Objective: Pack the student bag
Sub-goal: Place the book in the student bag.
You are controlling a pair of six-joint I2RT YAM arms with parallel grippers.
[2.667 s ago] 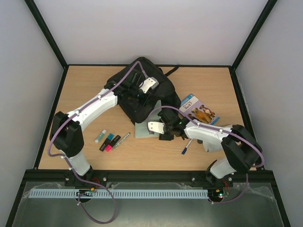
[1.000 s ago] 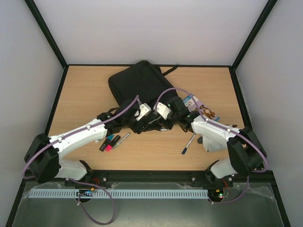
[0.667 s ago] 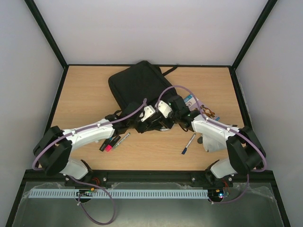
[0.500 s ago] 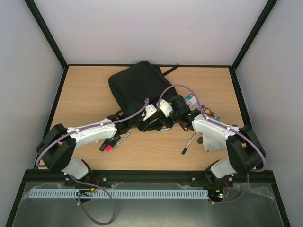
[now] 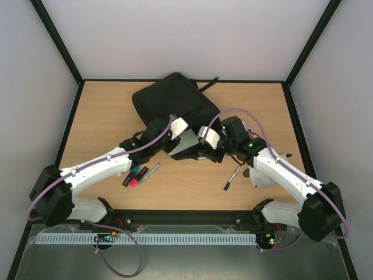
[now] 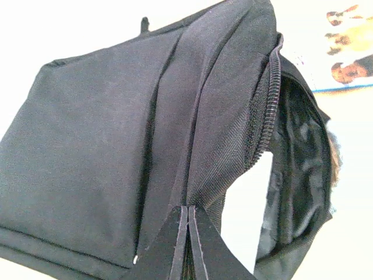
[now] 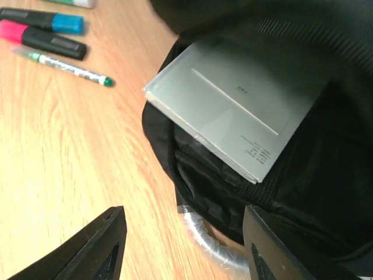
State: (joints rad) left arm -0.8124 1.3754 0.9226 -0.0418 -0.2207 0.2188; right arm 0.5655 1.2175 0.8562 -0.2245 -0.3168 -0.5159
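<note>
The black student bag (image 5: 175, 102) lies at the back centre of the table. My left gripper (image 5: 173, 139) is shut on the bag's fabric beside the zip and holds its near opening up; the pinch shows in the left wrist view (image 6: 189, 209), on the bag (image 6: 87, 146). A grey notebook (image 5: 185, 142) sticks halfway out of that opening, also in the right wrist view (image 7: 233, 111). My right gripper (image 5: 201, 150) is open and empty just in front of the opening (image 7: 183, 213), above the bag's grey handle (image 7: 204, 239).
Blue and pink markers (image 5: 135, 175) and a green-tipped pen (image 5: 150, 171) lie front left, also in the right wrist view (image 7: 64, 67). A blue pen (image 5: 231, 177) lies front right. A book with dogs on its cover (image 6: 349, 46) lies right of the bag.
The grey notebook went from the table in my right gripper into the bag's mouth. My right gripper let it go and drew back right. My left gripper lifted the bag's edge.
</note>
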